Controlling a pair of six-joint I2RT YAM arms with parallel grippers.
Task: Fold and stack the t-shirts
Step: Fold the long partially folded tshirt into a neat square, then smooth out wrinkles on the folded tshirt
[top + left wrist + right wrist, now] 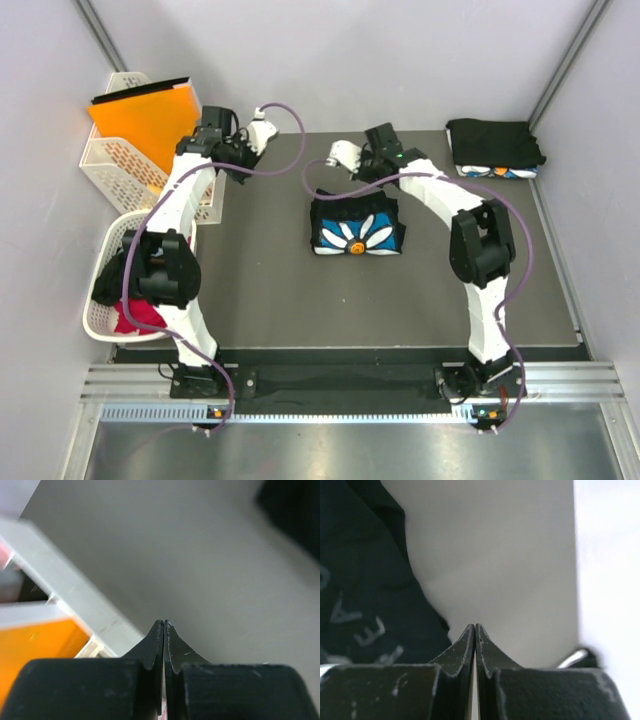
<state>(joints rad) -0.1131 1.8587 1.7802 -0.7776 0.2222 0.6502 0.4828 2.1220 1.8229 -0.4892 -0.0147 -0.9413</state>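
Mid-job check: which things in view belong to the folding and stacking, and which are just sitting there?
Part of the job:
- folded flower-print shirt, mid-table
- stack of folded black shirts, far right corner
- red and black shirts in the round basket

Just lying about:
- orange folder
- rectangular lattice baskets, far left

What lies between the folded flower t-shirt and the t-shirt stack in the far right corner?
In the top view, only the right arm crosses above that stretch; the table between flower t-shirt and t-shirt stack is otherwise bare.
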